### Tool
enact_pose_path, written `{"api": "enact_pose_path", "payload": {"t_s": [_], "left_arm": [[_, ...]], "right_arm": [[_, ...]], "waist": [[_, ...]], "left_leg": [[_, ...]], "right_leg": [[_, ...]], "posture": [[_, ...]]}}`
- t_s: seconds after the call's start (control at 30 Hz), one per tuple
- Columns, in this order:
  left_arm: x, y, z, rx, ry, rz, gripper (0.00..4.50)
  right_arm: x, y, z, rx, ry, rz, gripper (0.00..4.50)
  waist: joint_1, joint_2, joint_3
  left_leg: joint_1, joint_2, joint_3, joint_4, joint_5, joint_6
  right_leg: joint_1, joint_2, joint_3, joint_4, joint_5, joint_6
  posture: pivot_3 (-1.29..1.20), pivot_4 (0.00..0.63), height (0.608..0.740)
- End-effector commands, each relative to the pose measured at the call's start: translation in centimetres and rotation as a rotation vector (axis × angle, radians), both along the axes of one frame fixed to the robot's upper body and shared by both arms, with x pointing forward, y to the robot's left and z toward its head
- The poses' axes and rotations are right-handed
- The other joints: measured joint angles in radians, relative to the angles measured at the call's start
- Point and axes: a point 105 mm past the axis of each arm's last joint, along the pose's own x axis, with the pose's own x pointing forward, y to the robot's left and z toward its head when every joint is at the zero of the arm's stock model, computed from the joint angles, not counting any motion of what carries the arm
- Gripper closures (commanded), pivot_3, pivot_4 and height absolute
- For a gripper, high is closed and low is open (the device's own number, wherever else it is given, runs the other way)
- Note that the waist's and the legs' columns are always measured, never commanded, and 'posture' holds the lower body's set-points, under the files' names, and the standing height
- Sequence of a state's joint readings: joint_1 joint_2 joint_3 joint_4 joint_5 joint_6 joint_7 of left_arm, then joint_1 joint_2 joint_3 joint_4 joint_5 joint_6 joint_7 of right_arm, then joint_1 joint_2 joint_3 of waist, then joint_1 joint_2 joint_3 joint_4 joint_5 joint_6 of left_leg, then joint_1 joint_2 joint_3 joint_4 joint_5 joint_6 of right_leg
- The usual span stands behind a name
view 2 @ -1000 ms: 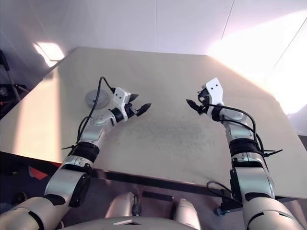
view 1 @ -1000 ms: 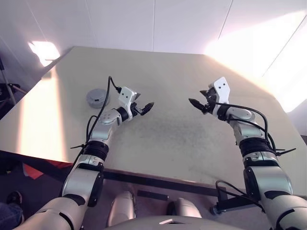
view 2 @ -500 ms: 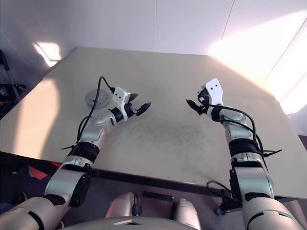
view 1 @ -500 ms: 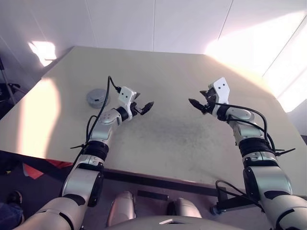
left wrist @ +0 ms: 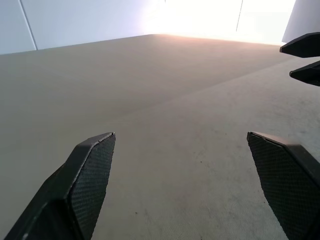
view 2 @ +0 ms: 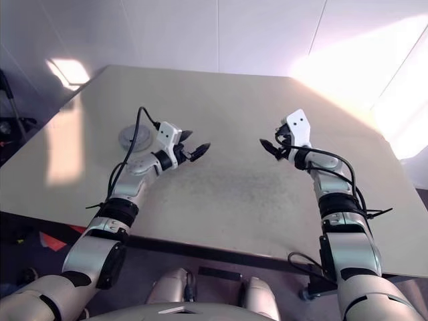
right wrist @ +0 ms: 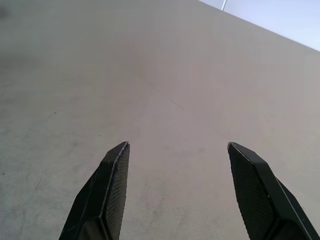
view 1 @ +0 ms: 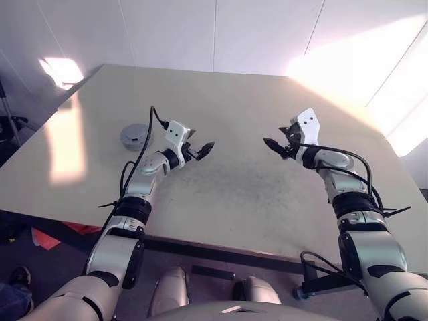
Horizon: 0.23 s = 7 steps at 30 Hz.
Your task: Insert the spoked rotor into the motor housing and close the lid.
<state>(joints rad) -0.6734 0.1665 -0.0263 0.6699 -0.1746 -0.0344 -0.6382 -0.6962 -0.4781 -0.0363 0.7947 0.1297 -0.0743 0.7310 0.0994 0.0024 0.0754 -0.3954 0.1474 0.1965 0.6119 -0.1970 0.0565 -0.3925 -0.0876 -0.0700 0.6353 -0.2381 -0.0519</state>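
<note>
White wall panels run behind a broad beige worktop [view 1: 241, 100], with bright patches of sunlight spilling across its far right corner and its left edge. Both my arms are up over the middle of that surface, hands turned in toward each other with a wide stretch of bare, slightly speckled worktop between them. My left hand [view 1: 203, 148] has its two black fingers spread wide and holds nothing; from its wrist camera I see the textured pads [left wrist: 90, 175] apart over plain worktop, and the tips of my right hand [left wrist: 302, 60] poking in at the edge. My right hand [view 1: 273, 144] is spread too, fingers [right wrist: 112, 185] well parted over the bare surface, pinching nothing.

Off to my left, beyond my left forearm and near the worktop's left edge, sits a grey round disc [view 1: 136, 136] with a dark mark on top; that looks like the lid, lying flat, though I can't make out what is under it. It is well apart from my left hand. A black cable [view 1: 158, 119] loops up from my left wrist between the hand and that disc. Nothing lies between my two hands
</note>
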Motion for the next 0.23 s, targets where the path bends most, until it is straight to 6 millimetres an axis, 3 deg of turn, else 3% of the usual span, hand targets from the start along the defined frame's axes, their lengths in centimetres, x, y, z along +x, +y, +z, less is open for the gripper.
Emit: {"api": "enact_pose_path", "payload": {"t_s": [0.03,0.07,0.23], "left_arm": [[0.37,0.36,1.48,-0.007,-0.045,0.007,0.0],[0.38,0.39,1.49,-0.007,-0.045,0.007,0.0],[0.39,0.46,1.42,-0.002,-0.041,0.004,0.0]], "right_arm": [[0.24,0.61,2.08,0.02,-0.073,0.036,0.42],[0.24,0.64,2.07,0.017,-0.073,0.037,0.1],[0.48,0.46,1.67,-0.011,-0.06,0.011,0.04]], "waist": [[0.0,0.0,0.0],[0.0,0.0,0.0],[0.0,0.0,0.0]], "left_leg": [[0.0,0.0,0.0,0.0,0.0,0.0],[0.0,0.0,0.0,0.0,0.0,0.0],[0.0,0.0,0.0,0.0,0.0,0.0]], "right_leg": [[0.0,0.0,0.0,0.0,0.0,0.0],[0.0,0.0,0.0,0.0,0.0,0.0],[0.0,0.0,0.0,-0.001,0.0,0.0]], "posture": [[0.0,0.0,0.74],[0.0,0.0,0.74],[0.0,0.0,0.74]]}}
